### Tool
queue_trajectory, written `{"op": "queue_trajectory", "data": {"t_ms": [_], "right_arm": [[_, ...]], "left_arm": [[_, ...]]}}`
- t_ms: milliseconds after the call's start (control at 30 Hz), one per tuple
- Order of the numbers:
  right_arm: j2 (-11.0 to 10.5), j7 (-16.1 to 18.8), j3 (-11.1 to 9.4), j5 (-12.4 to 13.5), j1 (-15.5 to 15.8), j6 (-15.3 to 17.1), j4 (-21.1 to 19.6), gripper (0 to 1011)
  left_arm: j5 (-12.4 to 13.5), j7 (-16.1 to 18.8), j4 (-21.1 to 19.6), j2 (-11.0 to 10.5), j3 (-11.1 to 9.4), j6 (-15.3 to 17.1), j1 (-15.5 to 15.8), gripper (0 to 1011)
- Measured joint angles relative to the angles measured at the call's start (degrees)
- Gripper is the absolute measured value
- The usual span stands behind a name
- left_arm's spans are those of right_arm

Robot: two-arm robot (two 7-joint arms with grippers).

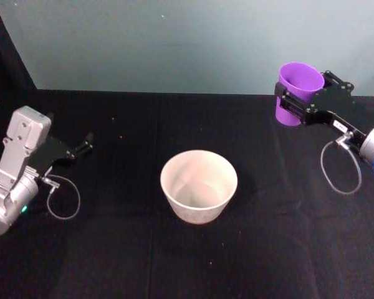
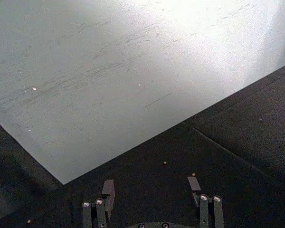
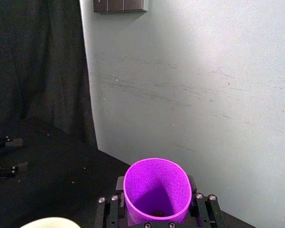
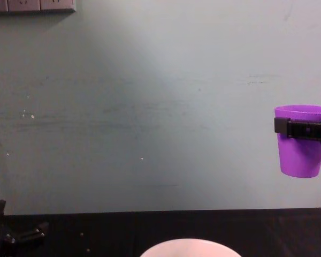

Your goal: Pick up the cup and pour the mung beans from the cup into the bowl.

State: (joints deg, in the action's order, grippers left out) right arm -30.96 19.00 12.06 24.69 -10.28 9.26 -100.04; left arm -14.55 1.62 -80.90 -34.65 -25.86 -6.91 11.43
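Head view has the right gripper (image 1: 293,103) holding the cup (image 1: 301,80) around its body, upright in the air at the far right, well apart from the bowl (image 1: 199,153) in the middle, so the pick-up looks done. That bowl looks bare inside, and a few dark specks deep in the cup may be the mung beans (image 3: 157,213) — carrying over and tipping are left. Left gripper (image 1: 85,145) idles at the left, fingers spread.
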Motion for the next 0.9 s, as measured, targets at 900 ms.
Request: {"op": "queue_trajectory", "data": {"t_ms": [900], "right_arm": [[0.0,0.0,0.0,0.0,0.0,0.0,0.0,734]], "left_arm": [[0.0,0.0,0.0,0.0,0.0,0.0,0.0,1000]]}}
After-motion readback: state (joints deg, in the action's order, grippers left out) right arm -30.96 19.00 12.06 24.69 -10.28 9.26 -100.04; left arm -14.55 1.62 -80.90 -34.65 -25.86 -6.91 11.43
